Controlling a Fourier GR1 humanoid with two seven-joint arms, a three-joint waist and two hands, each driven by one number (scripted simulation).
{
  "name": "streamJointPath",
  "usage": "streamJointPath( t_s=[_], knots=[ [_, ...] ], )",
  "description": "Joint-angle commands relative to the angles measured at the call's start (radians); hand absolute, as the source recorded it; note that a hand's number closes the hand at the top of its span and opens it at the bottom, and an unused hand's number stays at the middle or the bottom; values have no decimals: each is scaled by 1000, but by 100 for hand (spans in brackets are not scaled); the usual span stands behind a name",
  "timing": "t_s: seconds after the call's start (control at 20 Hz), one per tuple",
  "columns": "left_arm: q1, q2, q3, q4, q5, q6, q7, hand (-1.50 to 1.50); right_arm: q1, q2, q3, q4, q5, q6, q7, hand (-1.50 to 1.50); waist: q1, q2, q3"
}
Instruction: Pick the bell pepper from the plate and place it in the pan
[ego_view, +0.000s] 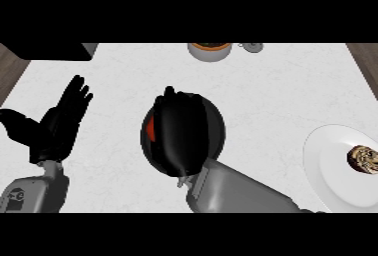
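The right forearm (236, 192) is seen entering from the lower centre of the frame. The right hand (181, 135) is held over the black pan (214, 125) at centre and hides most of it. A strip of red-orange, taken to be the bell pepper (150, 129), is visible at the hand's left edge, inside the pan's outline. Whether the fingers are closed on it cannot be told.

At lower right, a white plate (328, 165) is noted on the white desk (280, 85), with a brown speckled item (363, 159) on it.

At left, the left hand (59, 125) is seen resting, fingers straight and pointing up.

At the top edge, a white bowl (210, 50) and a small grey object (251, 47) are recorded.
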Motion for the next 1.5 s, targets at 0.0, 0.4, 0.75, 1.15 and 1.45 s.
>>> streamJointPath(
  t_s=[0.0,0.4,0.75,1.15,1.45],
  knots=[
    [30,5,6,-36,8,-12,14,0,6,4,-79,142,-34,-150,-94,150,-12,0,1],
    [17,14,42,3,23,-33,-26,0,7,4,8,466,-197,-428,-290,150,1,3,1],
    [-23,-22,-2,52,-32,1,-36,0,-29,4,-107,694,-389,-499,-301,-150,18,15,1],
    [-24,-11,26,56,-21,-12,-47,0,-42,4,-136,831,-617,-551,-592,-150,7,10,1],
    [5,-31,6,9,-36,14,-12,0,76,-3,-244,639,-726,-674,-768,-150,-21,2,2]
  ],
)
